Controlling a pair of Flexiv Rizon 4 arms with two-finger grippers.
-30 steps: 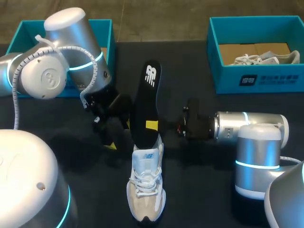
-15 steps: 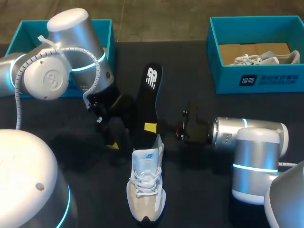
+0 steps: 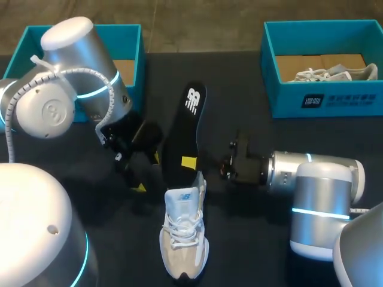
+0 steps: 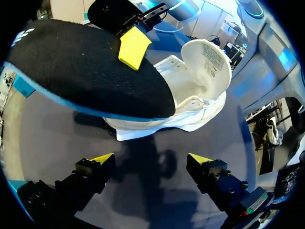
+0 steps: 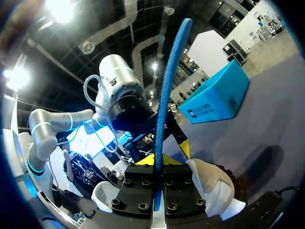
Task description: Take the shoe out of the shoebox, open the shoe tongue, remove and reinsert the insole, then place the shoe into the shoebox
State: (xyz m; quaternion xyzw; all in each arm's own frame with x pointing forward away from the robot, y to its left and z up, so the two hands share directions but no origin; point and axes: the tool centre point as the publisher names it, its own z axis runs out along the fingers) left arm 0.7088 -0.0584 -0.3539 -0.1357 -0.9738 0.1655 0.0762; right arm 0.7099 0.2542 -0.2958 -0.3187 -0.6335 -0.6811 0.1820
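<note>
Grey-white lace-up sneaker [image 3: 184,236] at front centre of black table [image 3: 251,227], black foam insole [image 3: 184,134] behind its heel, between left gripper [image 4: 150,164] and right gripper [image 3: 190,162]; teal cardboard shoebox [image 3: 134,42] rear left, second teal shoebox [image 3: 323,98] rear right.

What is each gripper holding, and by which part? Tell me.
The right gripper pinches the insole by its flat faces, near the end that sits at the shoe. The left gripper is open and holds nothing.
</note>
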